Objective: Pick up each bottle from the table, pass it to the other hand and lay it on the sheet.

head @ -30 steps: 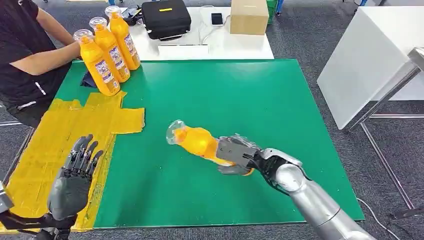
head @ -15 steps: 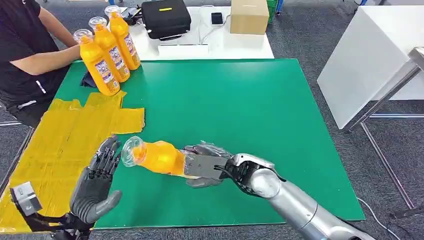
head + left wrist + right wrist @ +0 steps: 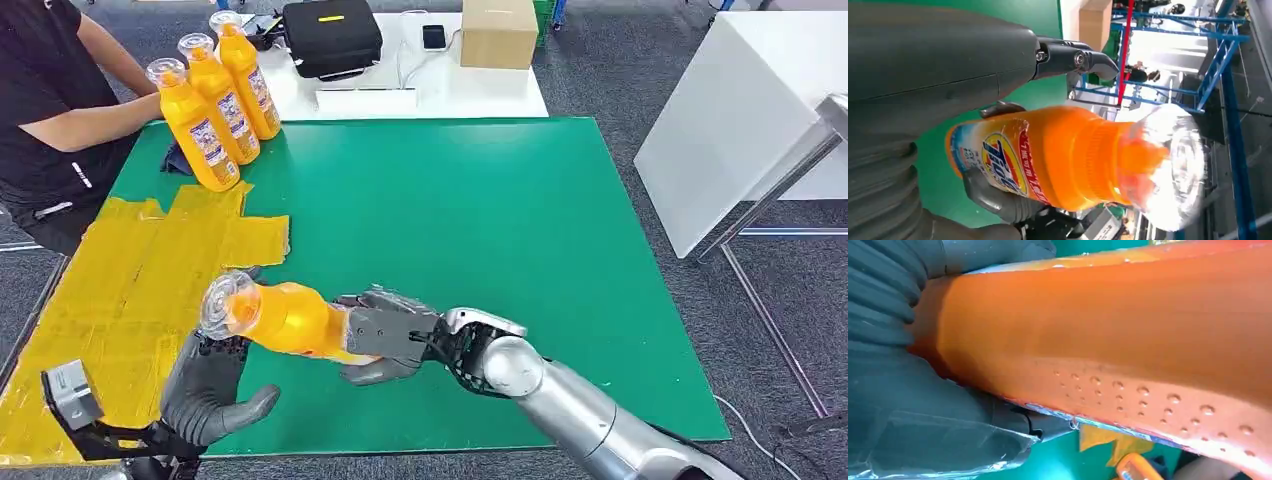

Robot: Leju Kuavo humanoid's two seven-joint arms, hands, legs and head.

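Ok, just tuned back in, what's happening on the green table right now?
The right hand holds an orange bottle by its lower end, cap pointing toward the left hand, which sits open just under the bottle's neck, not yet gripping it. The handover is mid-way, above the edge of the yellow sheet. Three more orange bottles stand at the table's far left corner, beside a seated person.

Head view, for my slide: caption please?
Right hand holds an orange bottle over the open left hand.
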